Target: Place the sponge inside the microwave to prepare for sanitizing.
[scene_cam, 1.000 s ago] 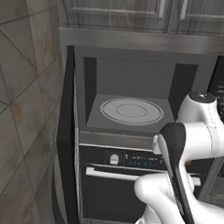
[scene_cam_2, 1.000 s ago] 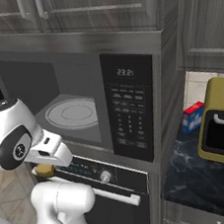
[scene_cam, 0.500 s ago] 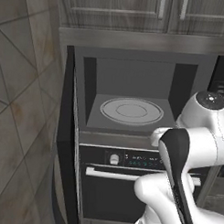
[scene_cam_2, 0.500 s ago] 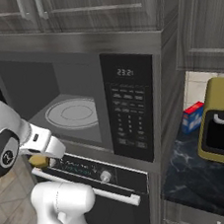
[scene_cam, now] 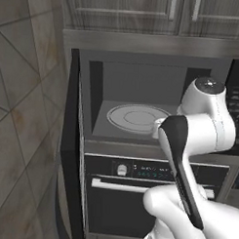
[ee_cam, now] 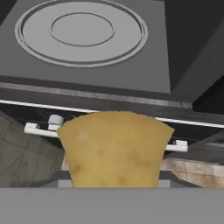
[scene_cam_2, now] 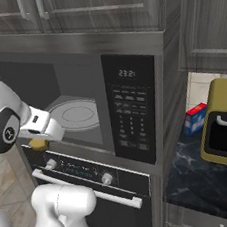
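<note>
The sponge (ee_cam: 114, 148), a soft yellow block, fills the lower middle of the hand view, and my gripper (scene_cam_2: 39, 140) is shut on it; its fingertips are hidden behind it. From the right base view the sponge (scene_cam_2: 38, 144) hangs just outside the front sill of the microwave (scene_cam_2: 134, 114), at the left of the opening. The microwave stands open, with its door (scene_cam: 72, 139) swung out to the left. Its grey interior and round turntable (ee_cam: 81, 31) lie ahead of the sponge, with nothing on the turntable (scene_cam: 136, 117).
A black oven (scene_cam_2: 96, 185) with knobs and a bar handle sits directly below the microwave. To the right, a dark counter carries an olive-yellow toaster oven (scene_cam_2: 222, 124) and a blue-and-red box (scene_cam_2: 194, 119). Wood cabinets run above. A tiled wall (scene_cam: 24, 113) is at the left.
The hand has risen with the sponge, from in front of the oven's control panel up to the level of the microwave's sill. The sponge stays gripped throughout.
</note>
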You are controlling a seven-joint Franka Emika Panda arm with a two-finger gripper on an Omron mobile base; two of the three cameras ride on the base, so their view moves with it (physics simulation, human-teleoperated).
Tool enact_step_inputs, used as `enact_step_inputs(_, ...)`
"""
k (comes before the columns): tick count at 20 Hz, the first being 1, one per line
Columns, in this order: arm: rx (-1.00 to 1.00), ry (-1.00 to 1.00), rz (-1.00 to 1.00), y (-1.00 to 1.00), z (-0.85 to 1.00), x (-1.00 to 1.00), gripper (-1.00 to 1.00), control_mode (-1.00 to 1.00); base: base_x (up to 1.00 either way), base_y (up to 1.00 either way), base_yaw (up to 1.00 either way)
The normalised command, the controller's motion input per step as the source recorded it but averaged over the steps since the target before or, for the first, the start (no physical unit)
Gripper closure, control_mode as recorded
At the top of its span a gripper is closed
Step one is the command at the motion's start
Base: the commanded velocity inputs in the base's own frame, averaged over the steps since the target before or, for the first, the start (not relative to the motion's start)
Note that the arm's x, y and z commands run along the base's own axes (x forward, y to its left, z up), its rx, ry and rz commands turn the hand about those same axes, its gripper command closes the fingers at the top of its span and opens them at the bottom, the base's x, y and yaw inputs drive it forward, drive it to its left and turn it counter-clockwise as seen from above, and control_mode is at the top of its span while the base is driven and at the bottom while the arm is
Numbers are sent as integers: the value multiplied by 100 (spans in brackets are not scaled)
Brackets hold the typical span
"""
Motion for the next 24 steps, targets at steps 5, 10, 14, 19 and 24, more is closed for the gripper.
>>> enact_step_inputs(5,-1,-2,0,1,0,77,100,-100,0,0,0)
enact_step_inputs(10,-2,-4,0,14,0,71,100,-100,0,0,0)
enact_step_inputs(14,-1,-11,0,4,-18,31,100,-100,0,0,0)
enact_step_inputs(19,0,-18,0,0,-41,2,100,-100,0,0,0)
enact_step_inputs(24,0,-20,0,0,-15,15,100,-100,0,0,0)
